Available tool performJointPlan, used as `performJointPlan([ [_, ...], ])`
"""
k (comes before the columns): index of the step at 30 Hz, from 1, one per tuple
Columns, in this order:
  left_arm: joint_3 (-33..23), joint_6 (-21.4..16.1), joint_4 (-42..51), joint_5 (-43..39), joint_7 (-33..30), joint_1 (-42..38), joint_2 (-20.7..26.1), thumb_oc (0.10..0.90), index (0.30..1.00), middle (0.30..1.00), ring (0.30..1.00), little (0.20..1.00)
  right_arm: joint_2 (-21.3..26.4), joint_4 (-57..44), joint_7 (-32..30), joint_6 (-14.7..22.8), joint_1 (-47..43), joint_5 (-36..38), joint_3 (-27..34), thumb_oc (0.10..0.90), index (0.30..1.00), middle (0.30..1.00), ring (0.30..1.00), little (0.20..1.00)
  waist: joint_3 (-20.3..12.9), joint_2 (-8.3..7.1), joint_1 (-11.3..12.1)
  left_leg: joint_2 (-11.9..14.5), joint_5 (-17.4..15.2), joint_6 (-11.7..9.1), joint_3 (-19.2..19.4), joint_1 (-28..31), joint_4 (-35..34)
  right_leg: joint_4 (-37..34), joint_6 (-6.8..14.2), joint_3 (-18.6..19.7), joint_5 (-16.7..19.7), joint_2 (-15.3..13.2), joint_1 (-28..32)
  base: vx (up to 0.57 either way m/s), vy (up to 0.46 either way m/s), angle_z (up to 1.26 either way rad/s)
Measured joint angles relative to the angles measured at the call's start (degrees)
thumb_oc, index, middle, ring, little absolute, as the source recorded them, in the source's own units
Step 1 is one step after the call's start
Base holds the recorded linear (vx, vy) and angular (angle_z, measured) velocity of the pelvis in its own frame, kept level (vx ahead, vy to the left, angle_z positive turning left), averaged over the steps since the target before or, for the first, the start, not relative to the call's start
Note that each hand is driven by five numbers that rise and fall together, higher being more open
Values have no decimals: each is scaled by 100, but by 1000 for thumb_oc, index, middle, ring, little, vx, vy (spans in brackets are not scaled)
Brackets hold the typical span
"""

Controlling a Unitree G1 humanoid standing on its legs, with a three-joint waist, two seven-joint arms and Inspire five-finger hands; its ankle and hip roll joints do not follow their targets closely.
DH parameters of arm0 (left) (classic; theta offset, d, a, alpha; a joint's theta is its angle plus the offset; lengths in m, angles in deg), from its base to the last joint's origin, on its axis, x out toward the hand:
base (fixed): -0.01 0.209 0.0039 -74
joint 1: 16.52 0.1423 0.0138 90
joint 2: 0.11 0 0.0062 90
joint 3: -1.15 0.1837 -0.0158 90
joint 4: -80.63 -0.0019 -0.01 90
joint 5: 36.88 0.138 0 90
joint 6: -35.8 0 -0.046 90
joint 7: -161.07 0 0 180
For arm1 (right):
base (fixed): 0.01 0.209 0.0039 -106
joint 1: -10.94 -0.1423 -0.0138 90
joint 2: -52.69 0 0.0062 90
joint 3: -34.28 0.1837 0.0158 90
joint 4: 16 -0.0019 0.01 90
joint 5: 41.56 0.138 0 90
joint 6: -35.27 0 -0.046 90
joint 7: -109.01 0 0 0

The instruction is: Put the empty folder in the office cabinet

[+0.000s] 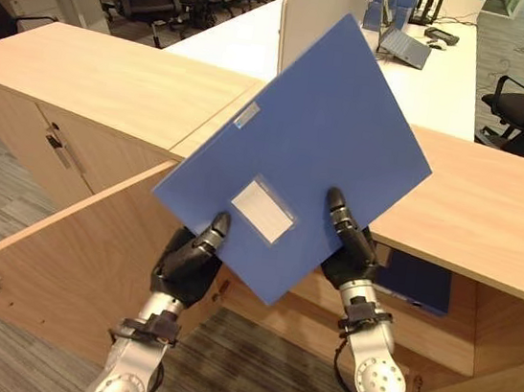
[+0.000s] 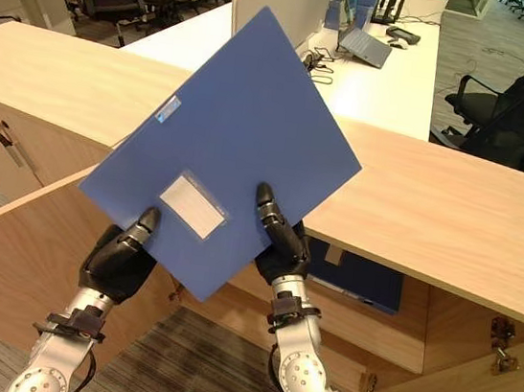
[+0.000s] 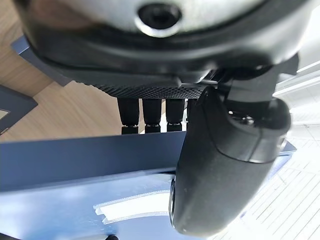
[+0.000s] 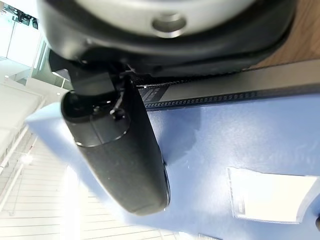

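Left hand (image 1: 192, 262) and right hand (image 1: 351, 251) both gripping blue folder (image 1: 307, 144), tilted, above open cabinet (image 1: 492, 212)

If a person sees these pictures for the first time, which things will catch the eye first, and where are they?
First comes the large blue folder, held up tilted in the middle of the head views, a white label pocket on its face. The left hand and right hand pinch its lower edges, thumbs on the front. Behind and below it stands the wooden cabinet, door open, something dark blue inside.
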Motion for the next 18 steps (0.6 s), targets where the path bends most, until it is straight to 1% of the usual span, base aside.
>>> performJointPlan([
  [2,-52,0,-39,92,1,1,0,400,300,300,300,300,144,0,13,-81,0,0,-32,400,300,300,300,300,0,1,-2,-1,2,-1,-6,-2,0,0,0,-6,0,2,2,0,0,0],
  [8,-108,0,-71,221,5,34,-2,400,300,300,300,300,196,0,33,-214,10,1,-14,400,300,300,300,300,0,2,-23,-1,4,-1,-14,-5,0,0,0,-17,0,3,3,0,0,0],
  [12,-112,0,-74,238,3,70,-3,400,300,300,300,300,336,-7,49,-288,24,1,-4,400,300,300,300,300,0,2,-38,-2,4,-1,-15,-5,0,0,1,-18,0,2,2,0,0,0],
  [13,-124,0,-82,287,4,90,-10,488,432,432,432,432,377,-25,82,-324,57,1,1,400,300,300,300,300,0,2,-43,-2,4,-1,-15,-5,0,0,2,-19,-1,1,2,0,0,0],
  [14,-134,0,-82,305,3,108,-18,599,599,599,599,599,376,-25,98,-353,66,1,4,400,300,300,300,300,0,2,-49,-2,4,-1,-15,-5,0,0,2,-19,-1,1,2,0,0,0],
  [15,-155,0,-85,377,1,127,-34,800,900,900,900,900,376,-25,101,-383,68,0,8,400,300,300,300,300,0,2,-51,-2,4,-1,-15,-5,0,0,2,-19,-1,1,2,0,0,0],
  [18,-211,-1,-141,480,-34,150,-45,800,900,900,900,900,519,-31,143,-455,96,-8,13,400,300,300,300,300,0,2,-63,-1,4,-1,-13,-5,-1,0,2,-18,-1,1,1,0,0,0],
])
